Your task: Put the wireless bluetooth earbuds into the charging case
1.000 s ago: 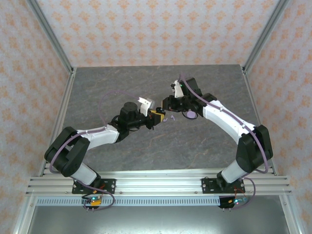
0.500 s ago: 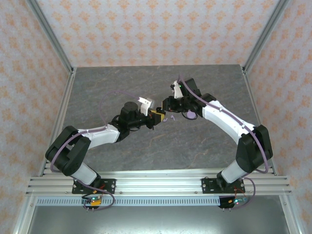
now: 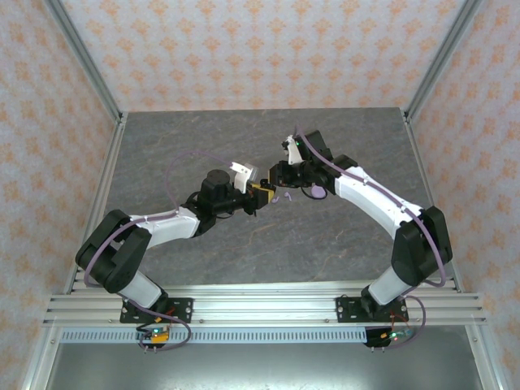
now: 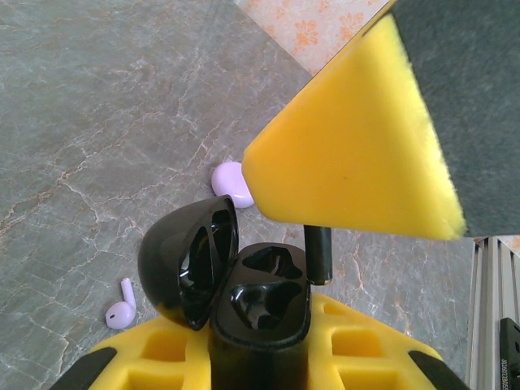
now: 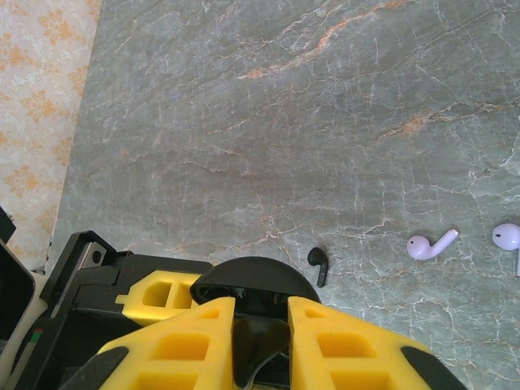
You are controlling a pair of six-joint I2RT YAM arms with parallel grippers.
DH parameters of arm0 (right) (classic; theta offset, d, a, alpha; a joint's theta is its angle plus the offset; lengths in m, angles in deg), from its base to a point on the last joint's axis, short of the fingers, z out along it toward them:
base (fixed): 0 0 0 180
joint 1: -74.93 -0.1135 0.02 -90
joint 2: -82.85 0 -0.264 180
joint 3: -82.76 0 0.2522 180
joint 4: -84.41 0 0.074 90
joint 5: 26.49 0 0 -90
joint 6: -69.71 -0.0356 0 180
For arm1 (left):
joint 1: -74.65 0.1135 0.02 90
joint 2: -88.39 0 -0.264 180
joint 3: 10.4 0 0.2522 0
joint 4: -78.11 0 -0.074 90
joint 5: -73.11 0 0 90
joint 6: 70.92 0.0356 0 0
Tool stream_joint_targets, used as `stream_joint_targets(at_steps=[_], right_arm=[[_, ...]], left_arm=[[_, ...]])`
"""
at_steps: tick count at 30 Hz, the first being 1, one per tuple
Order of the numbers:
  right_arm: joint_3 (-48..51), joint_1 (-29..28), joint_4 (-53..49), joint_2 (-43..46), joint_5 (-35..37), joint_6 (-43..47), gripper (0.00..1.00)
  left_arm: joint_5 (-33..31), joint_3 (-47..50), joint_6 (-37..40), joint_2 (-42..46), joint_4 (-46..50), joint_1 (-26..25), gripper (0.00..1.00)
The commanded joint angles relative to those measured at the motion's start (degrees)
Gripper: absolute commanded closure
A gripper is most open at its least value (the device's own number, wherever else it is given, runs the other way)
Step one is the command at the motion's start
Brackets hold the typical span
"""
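Observation:
My left gripper (image 4: 260,345) is shut on the base of the black charging case (image 4: 262,302). Its lid (image 4: 185,262) is swung open to the left, and both sockets show dark and hollow. My right gripper (image 5: 260,335) is shut on a black earbud (image 5: 262,348). In the left wrist view that earbud's stem (image 4: 318,253) hangs below a yellow right finger (image 4: 357,138), just past the case's right rim. In the top view the two grippers, left (image 3: 260,197) and right (image 3: 277,179), meet at mid-table. A second black earbud (image 5: 318,264) lies on the table. Lavender earbuds (image 5: 429,244) (image 5: 507,237) lie apart to its right.
In the left wrist view, a lavender round case (image 4: 231,182) sits on the grey marbled table (image 3: 203,138) behind the black case. In that view, one lavender earbud (image 4: 122,307) lies left of the open lid. Aluminium frame posts and patterned walls bound the table.
The right gripper has held still. The left arm and the case have held still.

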Motion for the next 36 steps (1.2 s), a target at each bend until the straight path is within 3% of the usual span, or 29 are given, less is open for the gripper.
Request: stream_joint_targets(at_steps=[1,13,22,36], right_arm=[[-1.8,-0.4,-0.8,-0.6,2.0,0.4,0.8],[-1.6,-0.5,-0.7,-0.8,2.0,0.0,0.8],[-0.3,-0.9,-2.5,0.3,1.5,1.5,0.8],[0.6,-1.5,-3.9,0.6,1.6,2.2,0.79]], left_arm=[[1.3,-1.6,1.3,0.4,-1.2,-0.6,0.9],[1.5,-1.8,2.3,0.3,-0.6,-1.1,0.9],[-3.0,-2.3,-1.2,-0.2,-0.6,-1.1,0.91],[-4.0,-2.4,-1.4,0.6,-1.0,-1.1,0.91]])
